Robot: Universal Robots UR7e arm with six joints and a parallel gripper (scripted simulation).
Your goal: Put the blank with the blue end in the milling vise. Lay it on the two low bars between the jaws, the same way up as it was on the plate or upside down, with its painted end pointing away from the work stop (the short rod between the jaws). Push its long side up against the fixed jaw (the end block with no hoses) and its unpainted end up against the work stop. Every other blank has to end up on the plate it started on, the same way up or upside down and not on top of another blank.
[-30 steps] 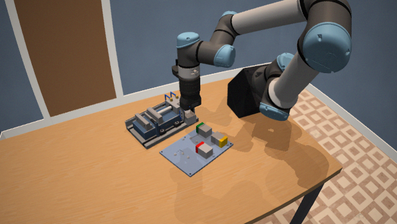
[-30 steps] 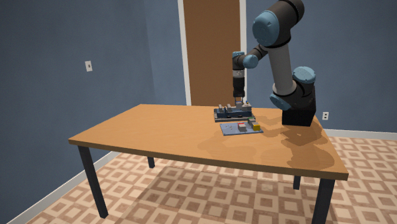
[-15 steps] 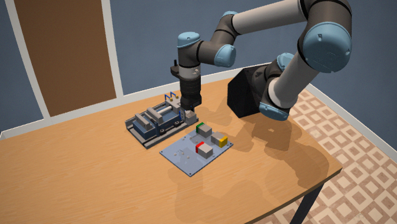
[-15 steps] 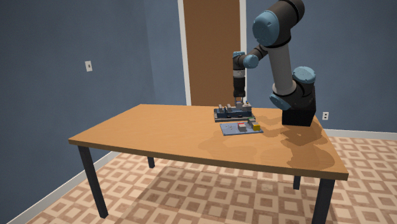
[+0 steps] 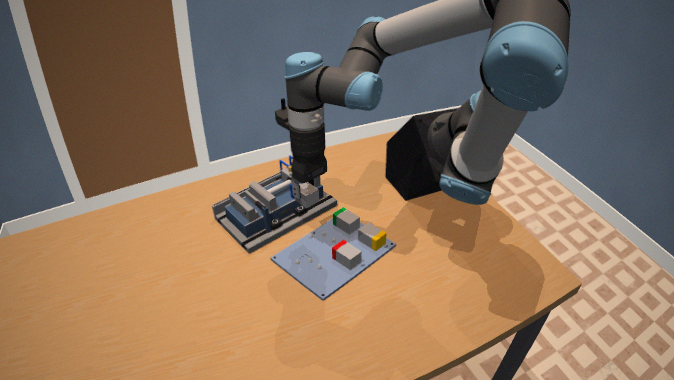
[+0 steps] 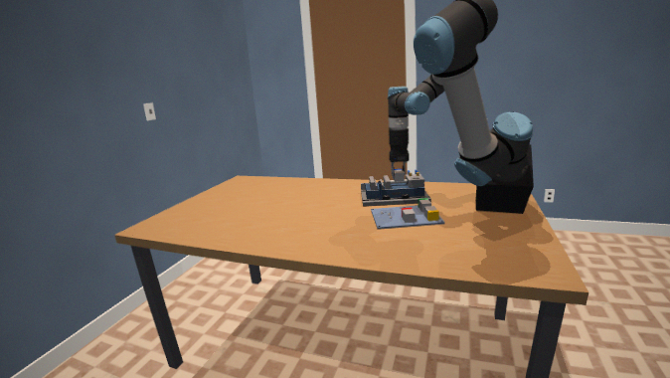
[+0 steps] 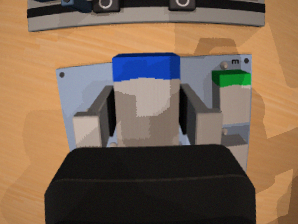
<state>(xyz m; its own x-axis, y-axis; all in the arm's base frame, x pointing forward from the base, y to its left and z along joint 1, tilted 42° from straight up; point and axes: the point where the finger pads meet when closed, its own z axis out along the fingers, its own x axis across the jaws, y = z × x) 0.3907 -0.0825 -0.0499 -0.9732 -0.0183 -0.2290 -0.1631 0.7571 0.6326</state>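
Note:
My gripper is shut on the grey blank with the blue end and holds it in the air, close to the near right end of the milling vise. Below it lies the grey plate. In the exterior view the gripper hangs over the plate, in front of the vise. The work stop is too small to make out.
The plate holds three blanks: green-ended, yellow-ended and red-ended. The green one also shows in the wrist view. The robot's black base stands at the back right of the table.

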